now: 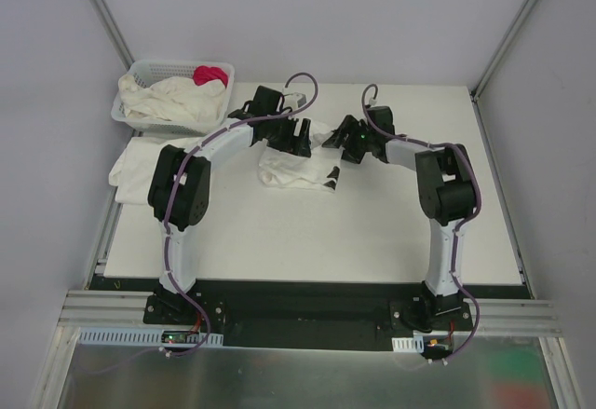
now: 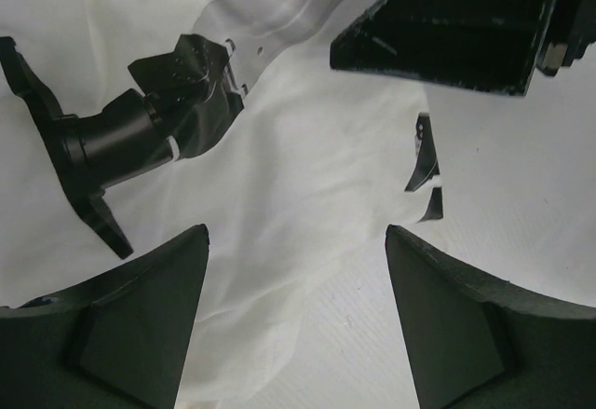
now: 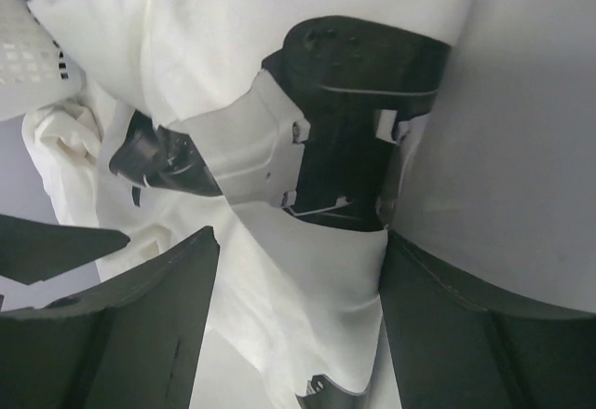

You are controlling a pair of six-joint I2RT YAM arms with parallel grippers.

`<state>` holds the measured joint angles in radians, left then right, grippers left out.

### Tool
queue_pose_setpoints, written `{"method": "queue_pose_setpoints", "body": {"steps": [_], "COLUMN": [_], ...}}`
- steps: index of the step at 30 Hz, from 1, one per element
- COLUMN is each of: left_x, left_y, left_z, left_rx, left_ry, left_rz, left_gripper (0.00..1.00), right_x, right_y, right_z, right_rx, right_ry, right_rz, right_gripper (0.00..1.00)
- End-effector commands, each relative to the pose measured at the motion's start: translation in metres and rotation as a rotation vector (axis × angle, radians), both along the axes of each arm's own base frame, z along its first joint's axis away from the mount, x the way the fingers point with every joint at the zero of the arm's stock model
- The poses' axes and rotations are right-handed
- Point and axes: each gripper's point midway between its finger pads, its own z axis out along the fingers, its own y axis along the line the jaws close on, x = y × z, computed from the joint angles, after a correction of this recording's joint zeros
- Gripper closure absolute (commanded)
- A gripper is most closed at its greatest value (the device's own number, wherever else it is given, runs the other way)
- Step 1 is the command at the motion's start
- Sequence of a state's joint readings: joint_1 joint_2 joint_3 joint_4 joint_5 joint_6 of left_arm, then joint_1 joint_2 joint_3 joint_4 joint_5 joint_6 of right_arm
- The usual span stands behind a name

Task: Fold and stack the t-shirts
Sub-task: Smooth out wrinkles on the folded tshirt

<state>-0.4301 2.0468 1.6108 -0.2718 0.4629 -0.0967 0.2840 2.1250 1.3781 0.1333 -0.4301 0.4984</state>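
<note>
Under the left gripper (image 2: 294, 251) and right gripper (image 3: 300, 252) lies a t-shirt (image 1: 291, 169).

Lattice basket (image 1: 147, 65) and pink-red cloth (image 1: 210, 75) at the upper left of a white bench (image 1: 372, 232)

The white plastic basket sits on the bench's upper-left corner, close to the grey wall. The cloth is bunched in the basket's upper-right corner and rises above the rim. A black strip (image 1: 307, 320) and a metal rail (image 1: 521, 316) run across the lower frame.
</note>
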Motion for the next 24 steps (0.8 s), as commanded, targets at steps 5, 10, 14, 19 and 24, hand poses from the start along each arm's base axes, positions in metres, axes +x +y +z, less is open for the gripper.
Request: {"method": "queue_pose_setpoints", "body": {"steps": [5,10,14,19,24], "left_x": [0.01,0.009,0.009,0.009,0.011], "left_y": [0.0,0.002,0.003,0.008,0.032], "left_z": [0.029,0.028,0.028,0.033,0.044], "left_rx": [-0.038,-0.034,-0.033,-0.031,-0.064], "left_ry": [-0.068,-0.072,-0.072,-0.084,-0.083], "left_rz": [0.017,0.013,0.011,0.045,0.208], "left_gripper": [0.24,0.24,0.24,0.24,0.21], "right_x": [-0.025,-0.038,-0.056,-0.069,-0.062], "right_y": [0.041,0.053,0.066,0.056,0.033], "right_z": [0.016,0.013,0.01,0.011,0.019], "right_rx": [0.055,0.059,0.06,0.032,0.038], "right_ry": [-0.017,-0.008,0.001,-0.005,-0.017], "right_rz": [0.062,0.09,0.129,0.121,0.092], "right_gripper": [0.3,0.3,0.3,0.3,0.3]}}
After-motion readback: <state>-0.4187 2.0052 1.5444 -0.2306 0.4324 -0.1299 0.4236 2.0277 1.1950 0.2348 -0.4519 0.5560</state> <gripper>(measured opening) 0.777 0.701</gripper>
